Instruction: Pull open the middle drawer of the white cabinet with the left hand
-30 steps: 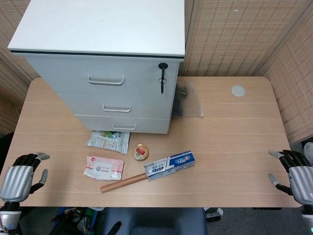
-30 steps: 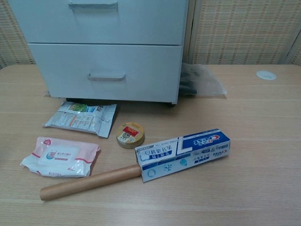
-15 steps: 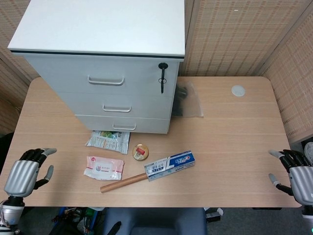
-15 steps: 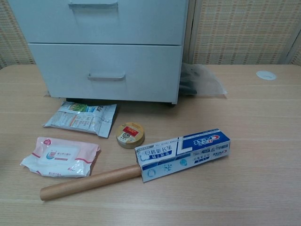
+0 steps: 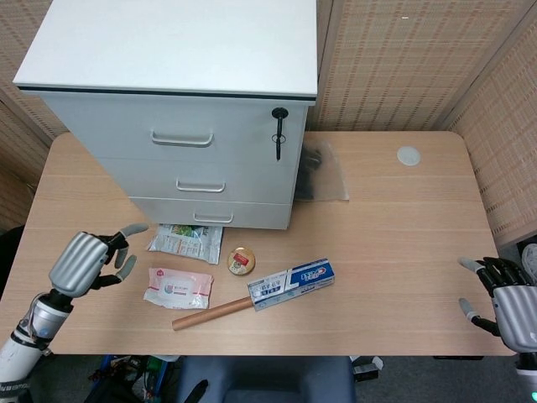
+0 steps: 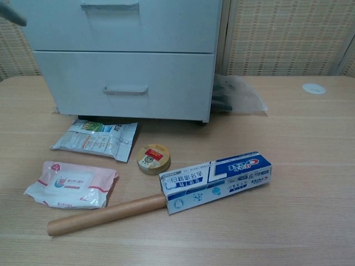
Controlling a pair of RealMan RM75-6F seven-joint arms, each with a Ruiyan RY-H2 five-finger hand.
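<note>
The white cabinet (image 5: 180, 50) stands at the table's back left with three shut drawers. Its middle drawer carries a small handle (image 5: 200, 186), which shows in the chest view at the top edge as the same handle (image 6: 109, 4). My left hand (image 5: 88, 259) hovers over the table's left front, fingers spread and holding nothing, to the left of that handle. One grey fingertip (image 6: 11, 14) of it shows at the chest view's top left corner. My right hand (image 5: 503, 298) hovers at the table's right front edge, fingers apart and empty.
In front of the cabinet lie a green-printed packet (image 5: 186, 242), a pink wipes pack (image 5: 178, 288), a small round tin (image 5: 241, 261), a toothpaste box (image 5: 291, 284) and a wooden stick (image 5: 210, 313). A key (image 5: 278, 134) hangs from the top drawer's lock. A clear bag (image 5: 323, 172) lies beside the cabinet.
My left hand has risen and moved forward and right, toward the cabinet, and its fingertip now enters the chest view. The right hand has stayed put.
</note>
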